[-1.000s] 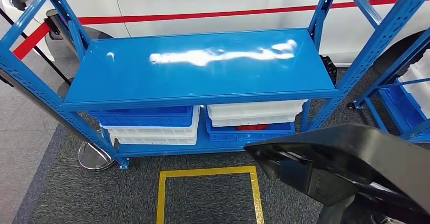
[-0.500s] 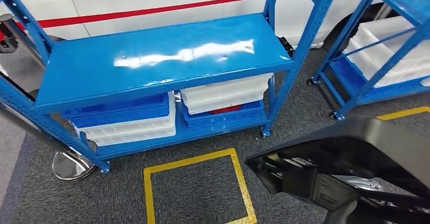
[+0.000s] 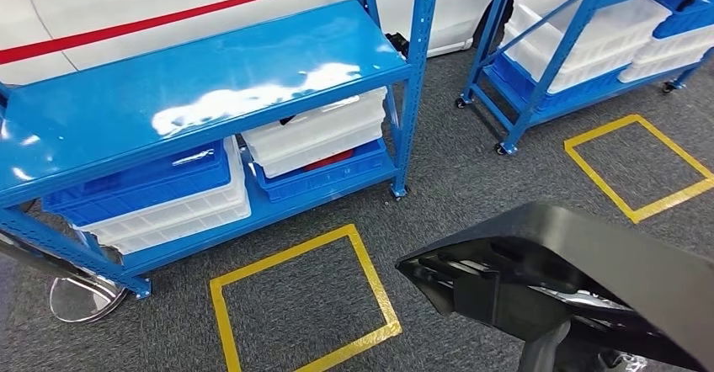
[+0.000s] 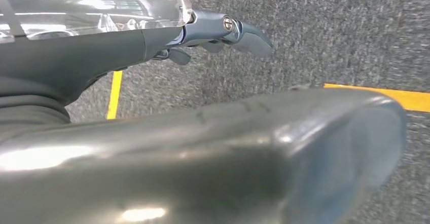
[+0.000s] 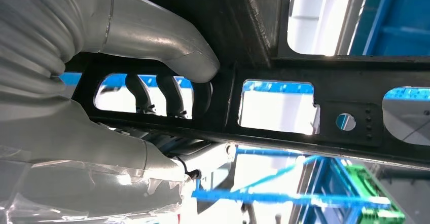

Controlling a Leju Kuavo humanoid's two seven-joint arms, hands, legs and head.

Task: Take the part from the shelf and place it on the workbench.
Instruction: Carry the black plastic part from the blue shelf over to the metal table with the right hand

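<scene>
- The right hand (image 5: 127,82) grips the part (image 3: 572,279) through a slot; a jolt can loosen it.
- The long part (sticking out forward) can hit the shelf (image 3: 194,86) in turning — left hand (image 4: 218,31): cannot tell.

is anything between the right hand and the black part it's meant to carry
No. In the right wrist view the right hand already grips the black part, thumb over a bar and fingers hooked through a cutout. The head view shows the part held over the carpet.
</scene>
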